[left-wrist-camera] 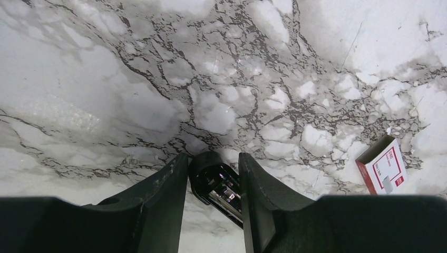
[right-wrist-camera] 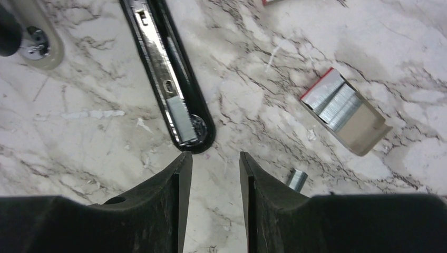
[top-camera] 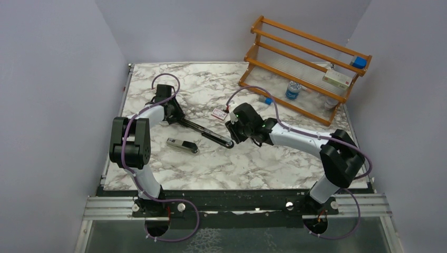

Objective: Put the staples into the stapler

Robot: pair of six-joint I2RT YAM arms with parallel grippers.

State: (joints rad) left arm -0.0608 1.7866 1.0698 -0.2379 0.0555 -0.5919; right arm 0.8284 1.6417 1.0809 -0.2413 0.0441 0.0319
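Observation:
The stapler (top-camera: 208,133) lies opened out flat on the marble, a long black bar with its silver channel (right-wrist-camera: 164,74) facing up. A silver staple strip (right-wrist-camera: 182,120) sits in the channel's near end. My left gripper (left-wrist-camera: 213,163) is opening around the stapler's far, rounded end (left-wrist-camera: 211,179). My right gripper (right-wrist-camera: 216,158) is open just short of the stapler's tip, nothing between its fingers. The staples' pink-red box sleeve (left-wrist-camera: 382,164) lies apart, and its open tray with silver strips (right-wrist-camera: 340,108) lies to the right. A short loose strip (right-wrist-camera: 298,181) lies beside my right finger.
A separate black and silver piece (top-camera: 182,145) lies near the left arm. An orange wooden rack (top-camera: 305,63) with small boxes and a bottle stands at the back right. Grey walls close in the table on three sides.

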